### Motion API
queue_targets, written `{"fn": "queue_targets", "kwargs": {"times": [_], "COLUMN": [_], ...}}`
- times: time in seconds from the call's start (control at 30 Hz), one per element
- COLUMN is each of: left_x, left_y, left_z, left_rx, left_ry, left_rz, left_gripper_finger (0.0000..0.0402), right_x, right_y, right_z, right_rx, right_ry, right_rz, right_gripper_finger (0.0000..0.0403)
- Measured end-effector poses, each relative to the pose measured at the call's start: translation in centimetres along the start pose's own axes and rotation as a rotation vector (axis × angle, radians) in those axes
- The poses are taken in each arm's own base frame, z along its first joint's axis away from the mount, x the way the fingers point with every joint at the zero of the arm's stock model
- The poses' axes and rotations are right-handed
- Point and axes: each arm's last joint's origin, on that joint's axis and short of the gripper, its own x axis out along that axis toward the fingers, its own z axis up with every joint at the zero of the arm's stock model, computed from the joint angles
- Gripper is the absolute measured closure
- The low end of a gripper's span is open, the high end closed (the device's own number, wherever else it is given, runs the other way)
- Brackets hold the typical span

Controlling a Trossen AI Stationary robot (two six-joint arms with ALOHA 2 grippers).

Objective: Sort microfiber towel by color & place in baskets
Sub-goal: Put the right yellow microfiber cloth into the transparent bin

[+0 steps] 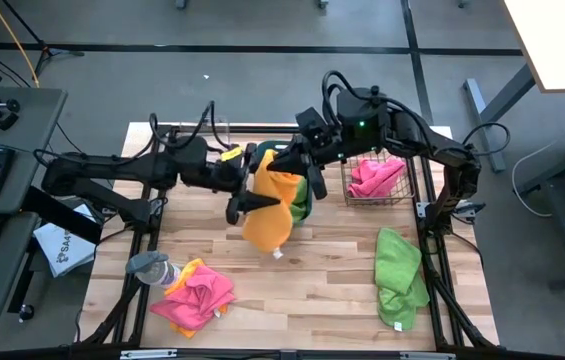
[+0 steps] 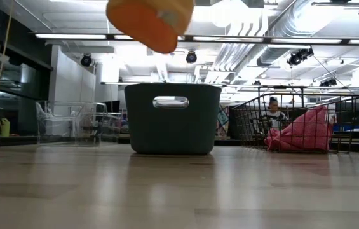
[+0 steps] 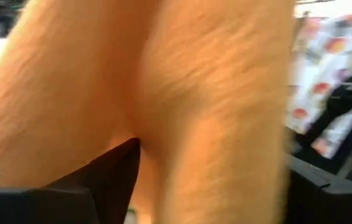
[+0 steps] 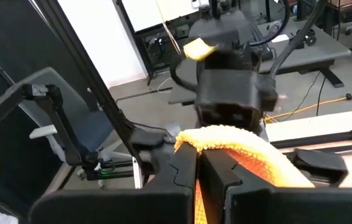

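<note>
Cloth, plastic, wire and wood — mostly soft or matt surfaces.

The orange towel (image 1: 267, 215) is fuzzy microfiber cloth with a fine raised nap, plain in the left wrist view; the green towel (image 1: 399, 275) and the pink towel (image 1: 198, 296) look like the same soft, matt cloth. The teal tub (image 2: 172, 117) is smooth, dull plastic, the clear bin (image 2: 65, 121) is glossy see-through plastic, and the wire-mesh basket (image 2: 255, 117) is thin dark metal — open grid walls. The table (image 1: 312, 290) is pale wood in planks with a low, smooth sheen. Both arms' fingers (image 4: 191, 174) are matt black plastic.
</note>
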Motion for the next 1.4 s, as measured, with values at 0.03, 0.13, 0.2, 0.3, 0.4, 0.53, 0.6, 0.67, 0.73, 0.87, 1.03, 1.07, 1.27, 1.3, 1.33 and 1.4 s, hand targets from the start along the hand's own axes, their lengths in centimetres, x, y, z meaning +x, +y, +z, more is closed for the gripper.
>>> {"fn": "queue_targets", "kwargs": {"times": [0.03, 0.13, 0.2, 0.3, 0.4, 0.53, 0.6, 0.67, 0.73, 0.87, 1.03, 1.07, 1.27, 1.3, 1.33, 1.4], "left_x": [0.0, 0.0, -0.2, -1.1, -2.9, -6.9, -9.3, -11.5, -13.3, -15.6, -16.4, -16.4, -15.8, -15.8, -15.8, -15.9], "left_y": [0.1, 0.3, 0.4, 1.0, 1.7, 2.2, 2.6, 3.0, 3.5, 5.0, 8.5, 9.3, 12.8, 13.1, 13.3, 13.7], "left_z": [-0.1, -0.1, 0.0, 0.2, 0.3, 0.6, 0.9, 1.2, 1.7, 2.5, 0.4, -0.5, -6.4, -7.2, -8.0, -9.4], "left_rx": [-0.004, -0.009, -0.032, -0.054, -0.056, -0.011, 0.024, 0.056, 0.087, 0.147, 0.120, 0.094, -0.102, -0.111, -0.112, -0.116], "left_ry": [0.007, 0.002, -0.001, 0.021, 0.083, 0.167, 0.190, 0.185, 0.166, 0.083, 0.020, 0.026, -0.081, -0.106, -0.119, -0.122], "left_rz": [0.031, 0.095, 0.114, 0.150, 0.260, 0.477, 0.647, 0.830, 0.988, 1.192, 1.294, 1.306, 1.294, 1.293, 1.301, 1.341], "left_gripper_finger": [0.0145, 0.0230, 0.0318, 0.0384, 0.0396, 0.0399, 0.0400, 0.0400, 0.0401, 0.0401, 0.0401, 0.0401, 0.0401, 0.0401, 0.0401, 0.0401], "right_x": [0.0, 0.0, 0.0, -0.2, -0.7, -2.2, -3.1, -3.6, -3.8, -3.9, -3.8, -3.8, -3.8, -3.8, -3.8, -3.8], "right_y": [0.0, 0.0, -0.1, -0.1, 0.0, 0.2, 0.3, 0.3, 0.2, 0.0, 0.0, 0.0, 0.0, 0.0, 0.0, 0.0], "right_z": [0.0, 0.0, 0.0, 0.1, 0.3, 0.5, 0.3, 0.0, -0.4, -0.8, -0.9, -0.9, -0.9, -0.9, -0.9, -0.9], "right_rx": [0.004, 0.006, 0.010, 0.017, 0.011, -0.001, 0.000, 0.006, 0.027, 0.056, 0.057, 0.057, 0.066, 0.066, 0.066, 0.069], "right_ry": [-0.002, -0.002, -0.007, -0.020, -0.035, -0.030, -0.004, 0.032, 0.070, 0.112, 0.117, 0.118, 0.116, 0.116, 0.116, 0.116], "right_rz": [0.001, -0.001, -0.019, -0.054, -0.088, -0.158, -0.199, -0.233, -0.264, -0.287, -0.288, -0.288, -0.289, -0.289, -0.288, -0.289], "right_gripper_finger": [0.0403, 0.0402, 0.0397, 0.0366, 0.0317, 0.0242, 0.0210, 0.0184, 0.0166, 0.0150, 0.0149, 0.0149, 0.0149, 0.0149, 0.0149, 0.0149]}}
